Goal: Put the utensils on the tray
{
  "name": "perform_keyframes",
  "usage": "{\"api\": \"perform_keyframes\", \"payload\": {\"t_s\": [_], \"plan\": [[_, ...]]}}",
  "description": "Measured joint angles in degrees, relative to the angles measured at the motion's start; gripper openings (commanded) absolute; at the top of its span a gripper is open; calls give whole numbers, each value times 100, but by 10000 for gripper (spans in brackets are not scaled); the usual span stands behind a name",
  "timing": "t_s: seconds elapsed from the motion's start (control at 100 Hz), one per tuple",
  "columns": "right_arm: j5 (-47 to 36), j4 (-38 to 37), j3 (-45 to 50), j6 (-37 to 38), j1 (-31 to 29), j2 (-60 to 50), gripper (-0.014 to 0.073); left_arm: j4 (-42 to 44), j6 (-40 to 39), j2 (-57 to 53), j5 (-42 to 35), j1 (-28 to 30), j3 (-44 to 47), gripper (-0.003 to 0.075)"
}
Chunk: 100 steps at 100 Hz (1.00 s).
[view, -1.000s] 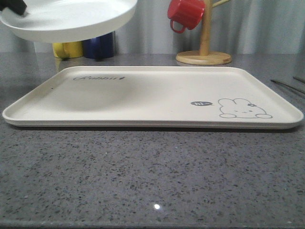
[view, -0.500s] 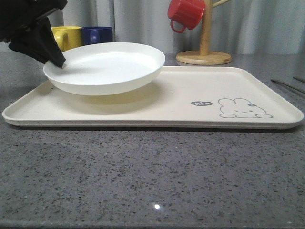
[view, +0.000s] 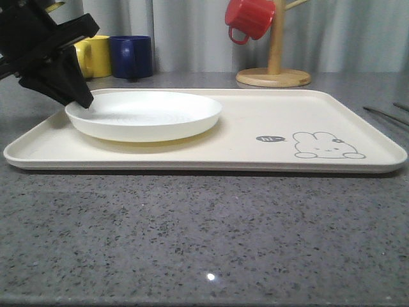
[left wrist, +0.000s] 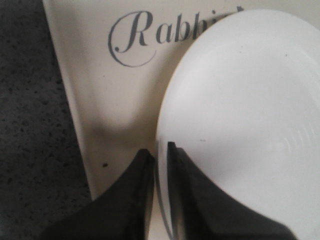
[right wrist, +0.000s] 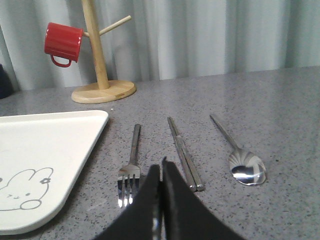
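The round white plate (view: 146,114) rests on the left half of the cream tray (view: 243,160). My left gripper (view: 82,99) is opening at the plate's left rim; in the left wrist view the plate (left wrist: 240,115) has its edge loosely between the two black fingers of that gripper (left wrist: 160,150), over the tray (left wrist: 95,85) with its "Rabbit" script. Off the tray's right side, on the counter, lie the fork (right wrist: 132,165), the chopsticks (right wrist: 184,152) and the spoon (right wrist: 240,157). My right gripper (right wrist: 161,167) is shut and empty, just in front of the fork and chopsticks.
A wooden mug tree (view: 273,70) with a red mug (view: 248,18) stands behind the tray. A yellow mug (view: 94,56) and a blue mug (view: 131,56) stand at the back left. Grey speckled counter lies in front of the tray.
The left gripper has lowered the plate from high above the tray's left end down onto the tray surface. The right side has not changed.
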Motion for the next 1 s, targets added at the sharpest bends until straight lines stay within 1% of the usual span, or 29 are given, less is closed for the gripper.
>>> {"api": "perform_keyframes", "payload": {"t_s": [0.07,0.14,0.38,0.56,0.68,1.0], "plan": [[0,0,0,0,0,0,-68,0,0,0,-25,0,0,298],[0,0,0,0,0,0,-68,0,0,0,-53,0,0,328],[0,0,0,0,0,0,-68,0,-3,-182,-438,0,0,328],[0,0,0,0,0,0,-68,50,-3,-946,-1052,0,160,328],[0,0,0,0,0,0,-68,169,-3,-1715,-1603,0,693,328],[0,0,0,0,0,0,-68,388,-12,-4291,-3152,0,2946,328]]}}
